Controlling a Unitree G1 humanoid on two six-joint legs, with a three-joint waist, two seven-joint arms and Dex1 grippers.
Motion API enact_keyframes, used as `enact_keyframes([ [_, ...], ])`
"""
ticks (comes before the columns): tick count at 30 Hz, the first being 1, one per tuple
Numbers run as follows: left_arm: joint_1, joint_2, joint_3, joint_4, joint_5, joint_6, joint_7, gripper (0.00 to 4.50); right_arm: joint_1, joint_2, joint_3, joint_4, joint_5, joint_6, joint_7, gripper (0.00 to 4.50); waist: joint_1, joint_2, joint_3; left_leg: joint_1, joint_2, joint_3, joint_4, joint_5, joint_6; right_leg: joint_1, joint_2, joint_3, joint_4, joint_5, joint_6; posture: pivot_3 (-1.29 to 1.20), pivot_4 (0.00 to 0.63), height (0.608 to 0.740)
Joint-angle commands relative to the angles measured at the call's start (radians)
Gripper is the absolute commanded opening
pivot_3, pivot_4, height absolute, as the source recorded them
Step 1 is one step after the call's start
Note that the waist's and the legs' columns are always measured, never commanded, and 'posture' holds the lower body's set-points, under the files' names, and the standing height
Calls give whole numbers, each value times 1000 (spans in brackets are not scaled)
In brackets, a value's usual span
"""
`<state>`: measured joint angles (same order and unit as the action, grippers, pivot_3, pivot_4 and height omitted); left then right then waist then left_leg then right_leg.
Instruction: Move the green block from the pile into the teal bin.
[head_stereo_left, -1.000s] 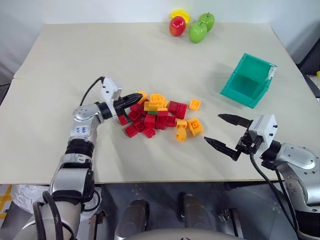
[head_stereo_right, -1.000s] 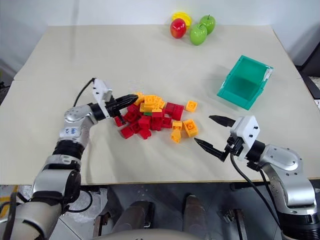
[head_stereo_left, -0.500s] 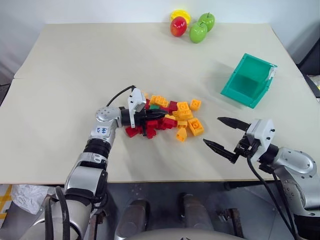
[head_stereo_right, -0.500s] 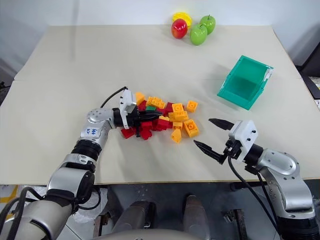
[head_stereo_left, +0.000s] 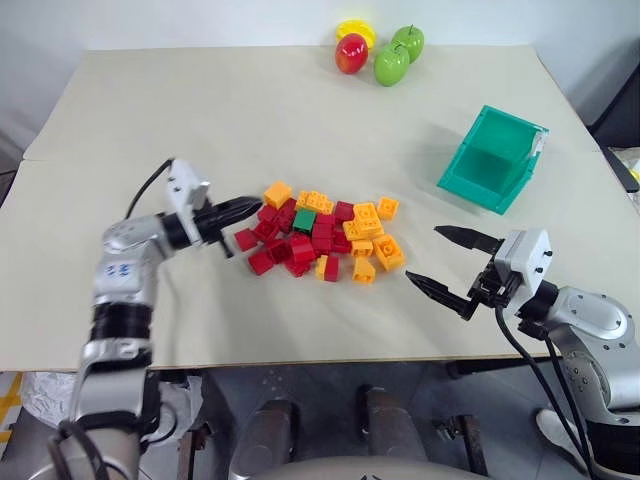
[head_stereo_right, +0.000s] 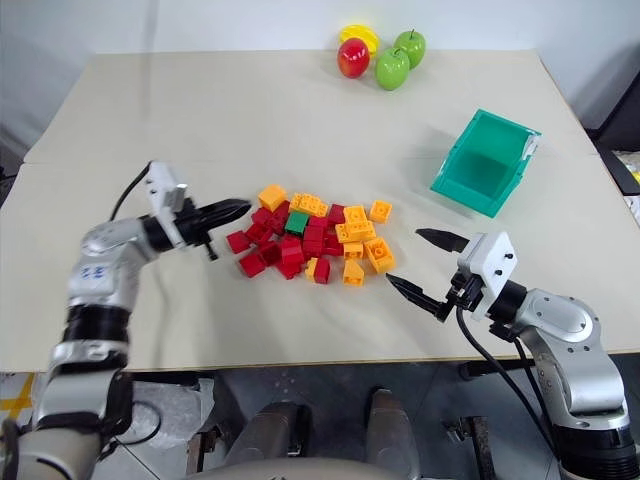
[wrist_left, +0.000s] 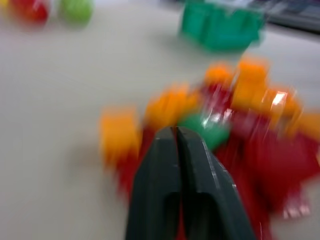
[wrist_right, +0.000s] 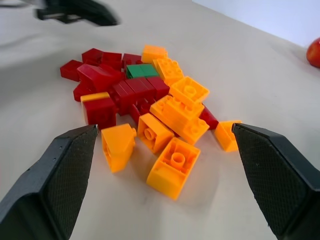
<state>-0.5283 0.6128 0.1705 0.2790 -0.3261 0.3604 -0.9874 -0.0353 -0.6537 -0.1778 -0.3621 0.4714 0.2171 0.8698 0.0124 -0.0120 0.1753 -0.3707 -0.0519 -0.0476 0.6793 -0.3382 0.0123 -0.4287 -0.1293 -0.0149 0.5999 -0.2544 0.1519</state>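
The green block (head_stereo_left: 305, 220) lies uncovered in the pile (head_stereo_left: 322, 240) of red and orange bricks at the table's middle, with red bricks around it. My left gripper (head_stereo_left: 247, 208) is shut and holds nothing. It points at the pile's left edge, a short gap from the nearest red brick and left of the green block (wrist_left: 207, 131). My right gripper (head_stereo_left: 425, 257) stands open and empty just right of the pile, near the front edge. The teal bin (head_stereo_left: 462, 178) sits tilted at the right, beyond the right gripper, with its inside bare.
A red apple (head_stereo_left: 351, 52), two green apples (head_stereo_left: 392, 63) and a yellow fruit (head_stereo_left: 352, 28) sit at the table's far edge. A lone orange brick (head_stereo_left: 387, 207) lies between the pile and the bin.
The left gripper pushed into the pile, then drew back left out of it. Bricks were shifted and spread, and the green block now lies exposed. The right arm stayed still.
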Motion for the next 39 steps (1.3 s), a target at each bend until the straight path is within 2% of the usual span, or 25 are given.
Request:
enact_keyframes([
  [1,48,56,43,-198,-71,133,26,1494,-20,-10,-15,-1,15,-14,16,4500,9,0,0,0,0,0,0,0,0,0,0,0,0,0,0,0,150,740],
  [6,161,93,62,-371,-123,241,56,2959,-47,-10,-9,26,11,-17,33,4500,11,2,1,1,-1,-1,1,-1,1,1,-2,0,0,0,0,0,150,740],
  [11,136,46,-16,-390,-76,202,111,4467,-72,-4,4,45,5,-20,40,4500,11,2,1,1,0,0,1,-2,1,1,-1,0,-2,0,0,0,150,740],
  [13,103,8,-78,-366,-12,147,161,4493,-78,-2,6,48,4,-22,40,4500,13,2,1,0,-1,0,1,-1,1,1,-1,0,-3,0,0,0,150,740],
  [17,38,-76,-203,-366,63,172,241,4493,-71,4,7,35,3,-22,29,4500,14,2,1,0,-2,0,1,-1,1,1,-1,0,-3,0,0,0,150,740],
  [20,-39,-135,-253,-298,104,207,297,4493,-60,10,8,26,-2,-25,20,4500,13,2,1,0,-4,0,1,-2,1,1,-1,0,-2,0,1,0,150,740],
  [27,-176,-194,-330,-97,193,169,329,4493,-41,25,3,5,-10,-29,-7,4500,10,2,1,0,-5,1,1,-2,1,1,1,0,-1,0,1,0,150,740],
  [35,-248,-151,-381,-14,252,280,301,4493,1,30,-14,-37,-2,-16,-40,4500,8,2,0,1,-5,1,1,-2,1,1,1,0,-1,0,1,0,150,740],
  [39,-247,-114,-438,-33,274,317,240,4493,3,33,-8,-39,-4,-19,-47,4500,10,3,0,1,-5,2,2,-2,1,2,0,1,0,0,1,0,150,740],
])
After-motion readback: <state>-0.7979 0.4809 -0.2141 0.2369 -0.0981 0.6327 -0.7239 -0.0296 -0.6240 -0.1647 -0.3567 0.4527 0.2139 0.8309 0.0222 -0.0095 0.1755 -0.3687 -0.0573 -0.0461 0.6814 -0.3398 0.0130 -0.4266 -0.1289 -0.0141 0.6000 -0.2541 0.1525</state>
